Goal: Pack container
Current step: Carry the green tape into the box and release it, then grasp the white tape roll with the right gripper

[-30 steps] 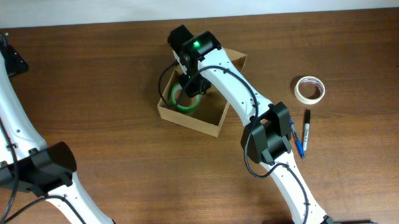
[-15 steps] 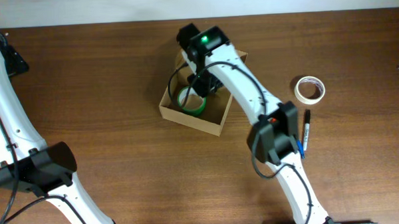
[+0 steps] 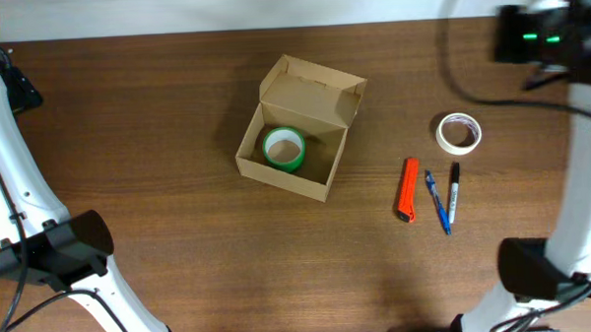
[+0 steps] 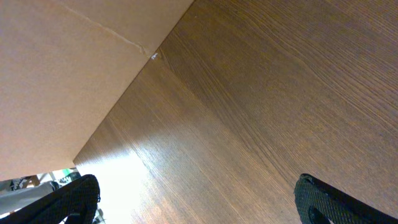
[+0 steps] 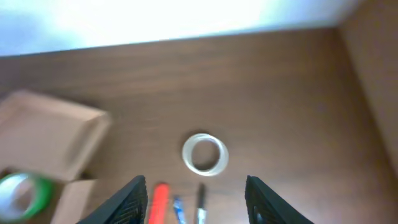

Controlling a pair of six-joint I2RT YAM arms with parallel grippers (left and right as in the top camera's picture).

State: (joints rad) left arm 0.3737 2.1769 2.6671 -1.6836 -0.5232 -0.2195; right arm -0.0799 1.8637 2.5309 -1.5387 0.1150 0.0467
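The dark brown wooden table (image 3: 155, 102) fills the overhead view. The white left arm (image 3: 10, 186) runs along its 9 o'clock edge, and the white right arm (image 3: 584, 176) stands blurred at the 3 o'clock edge. In its wrist view the left gripper (image 4: 199, 202) has its black fingers (image 4: 74, 198) spread wide over bare wood, with nothing between them. The right gripper (image 5: 194, 182) also has its jaws parted and empty, up above the loose items.

The small plain brown cardboard box (image 3: 325, 177) sits just left of the table's centre, its flap lid (image 3: 313, 94) standing open on the 1 o'clock side. A green tape roll (image 3: 284, 149) lies flat inside, toward the box's 9 o'clock wall.

A white tape roll (image 3: 459, 131) lies at 3 o'clock from the box, well apart. An orange utility knife (image 3: 408, 190) lies at 4 o'clock from the box. Just to the knife's 3 o'clock lie a blue pen (image 3: 436, 202) and a black marker (image 3: 453, 192), side by side
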